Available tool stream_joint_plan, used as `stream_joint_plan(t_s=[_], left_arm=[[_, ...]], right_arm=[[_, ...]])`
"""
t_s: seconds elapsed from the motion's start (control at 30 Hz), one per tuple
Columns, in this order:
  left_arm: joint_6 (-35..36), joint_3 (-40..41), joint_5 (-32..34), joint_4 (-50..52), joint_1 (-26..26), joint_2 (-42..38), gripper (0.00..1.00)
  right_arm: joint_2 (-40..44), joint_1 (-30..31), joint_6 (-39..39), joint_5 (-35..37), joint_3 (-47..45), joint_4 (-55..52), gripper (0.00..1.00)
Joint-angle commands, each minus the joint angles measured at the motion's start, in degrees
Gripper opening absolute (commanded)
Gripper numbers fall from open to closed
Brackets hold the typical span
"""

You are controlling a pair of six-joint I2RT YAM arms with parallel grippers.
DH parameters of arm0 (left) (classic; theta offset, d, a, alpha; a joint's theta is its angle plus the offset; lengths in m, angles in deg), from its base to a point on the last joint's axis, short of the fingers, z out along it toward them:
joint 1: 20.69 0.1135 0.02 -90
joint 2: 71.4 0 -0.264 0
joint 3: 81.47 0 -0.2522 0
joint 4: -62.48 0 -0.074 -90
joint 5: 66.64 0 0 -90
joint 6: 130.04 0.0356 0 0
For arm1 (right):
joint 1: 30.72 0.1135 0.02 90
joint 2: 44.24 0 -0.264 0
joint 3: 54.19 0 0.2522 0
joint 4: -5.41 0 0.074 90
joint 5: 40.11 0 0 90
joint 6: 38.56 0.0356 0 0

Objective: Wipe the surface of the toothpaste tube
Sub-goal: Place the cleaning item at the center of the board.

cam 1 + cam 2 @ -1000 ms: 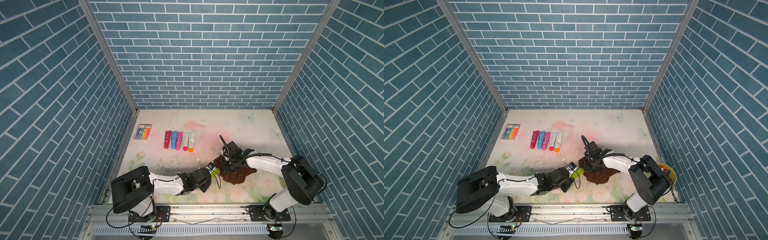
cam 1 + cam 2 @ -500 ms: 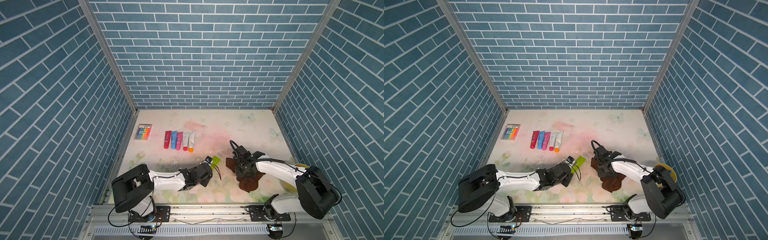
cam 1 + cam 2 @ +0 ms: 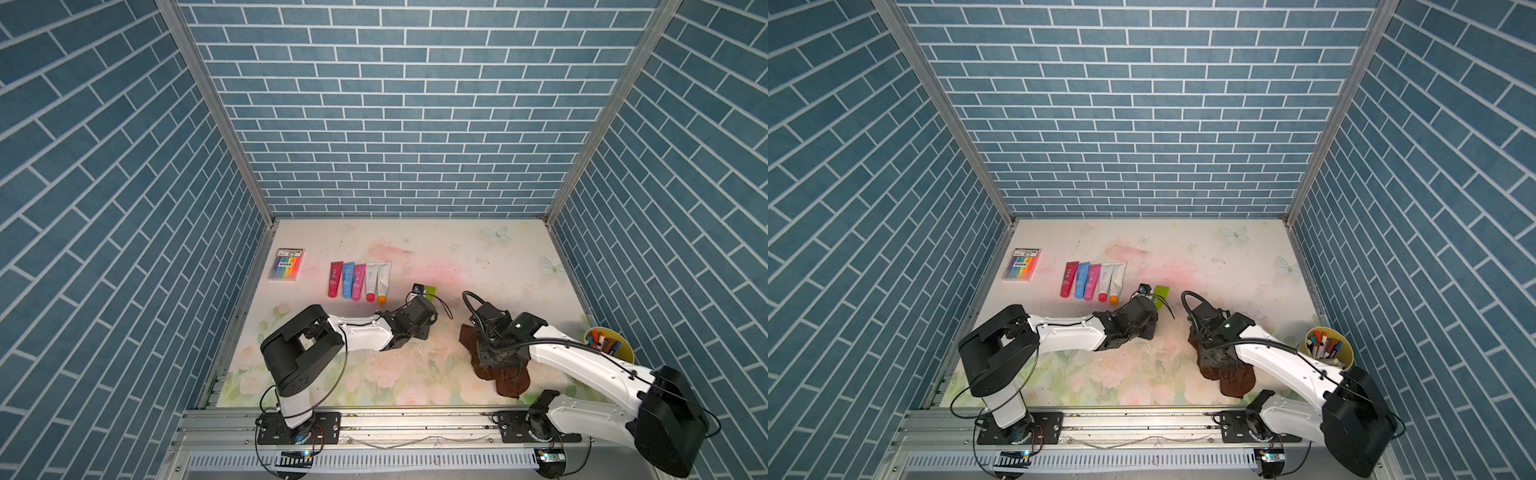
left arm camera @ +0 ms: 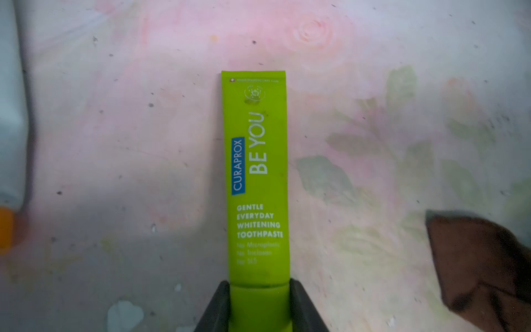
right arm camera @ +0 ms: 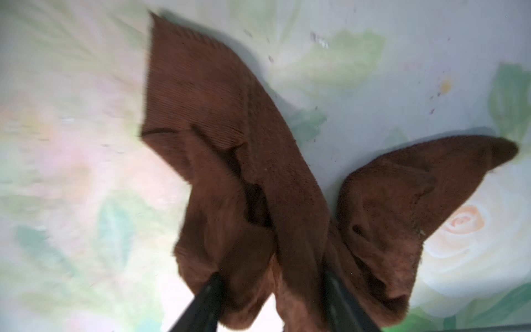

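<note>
The left gripper (image 4: 260,286) was clamped on the cap end of the green toothpaste tube (image 4: 255,172), one dark finger on each side of the cap. The tube's printed face was turned up to the wrist camera and its flat crimped end pointed away from the jaws. Whether the tube touched the table (image 3: 457,257) or hung just above it could not be told. In both top views the tube (image 3: 431,289) (image 3: 1161,291) stuck out beyond the left wrist toward the back wall, near the middle of the floral table. The right gripper (image 5: 273,287) had its fingers spread apart, with the crumpled brown cloth (image 5: 230,129) bunched between and around them and lying on the table. In a top view the cloth (image 3: 509,380) sat under the right wrist, to the right of the tube and apart from it. Further left, beyond the left gripper, a row of five tubes (image 3: 359,280) lay side by side, caps toward the robot. A pack of coloured markers (image 3: 286,264) lay near the left wall. A yellow cup of pens (image 3: 609,347) stood at the right edge.
</note>
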Motion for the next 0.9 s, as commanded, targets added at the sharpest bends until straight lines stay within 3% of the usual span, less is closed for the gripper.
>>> stream_joint_plan(t_s=[0.0, 0.17, 0.5, 0.67, 0.73, 0.87], left_arm=[[-1.6, -2.3, 2.0, 1.9, 3.4, 0.5, 0.0], [-3.3, -4.0, 3.7, 5.0, 6.1, 0.4, 0.0], [-7.2, -7.6, 8.1, 10.8, 7.0, 1.7, 0.0], [-8.3, -8.8, 10.2, 12.9, 8.0, 3.2, 0.0], [-8.5, -9.3, 10.1, 13.2, 8.1, 4.2, 0.0], [-8.9, -10.2, 10.5, 13.7, 8.3, 5.7, 0.0]], right_arm=[[3.2, 0.2, 0.9, 0.5, 1.9, -2.2, 0.66], [4.1, 0.1, -1.4, 1.7, 3.7, 0.5, 0.86], [0.2, -1.3, -7.6, 9.4, 9.5, -3.4, 0.94], [2.6, -2.8, -8.2, 4.3, 9.3, -2.4, 0.96], [-1.0, -4.0, -9.7, -1.4, 10.6, -3.7, 0.99], [-7.3, -3.1, -10.7, -5.7, 12.5, -3.1, 0.98]])
